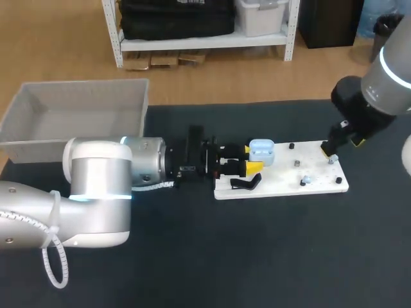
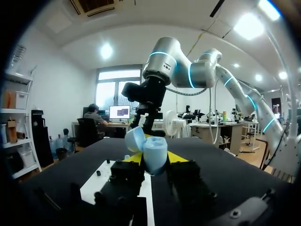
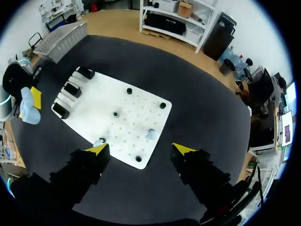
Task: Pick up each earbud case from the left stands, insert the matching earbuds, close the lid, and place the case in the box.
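Near table centre, earbud case [image 1: 261, 151]: pale blue, held with its lid open over the 9 o'clock end of the white board [image 1: 276, 185]; in the left wrist view it is seen between the two yellow tips.
left gripper [image 1: 247, 165]: the fingers are drawn in narrow and pressed on the earbud case from two sides; the left arm [image 1: 96, 192] is brought in from 9 o'clock and laid low across the dark table [image 1: 257, 256].
right gripper [image 3: 140, 149]: the fingers are spread wide and nothing is held; it is hung above the 3 o'clock end of the white board.
white board: laid flat on the dark table, its long side run from 9 to 3 o'clock; a few small black pegs [image 3: 129, 90] are set in it.
stands [image 3: 72, 89]: three black ones are lined along the 9 o'clock edge of the white board; the earbud case is held just beside them, and whether it touches them cannot be told.
earbuds [image 3: 150, 134]: two small pale pieces are set on the white board toward 3 o'clock, apart from each other and well apart from the earbud case.
box [image 1: 38, 146]: grey, placed at 10 o'clock on the dark table, well apart from the white board.
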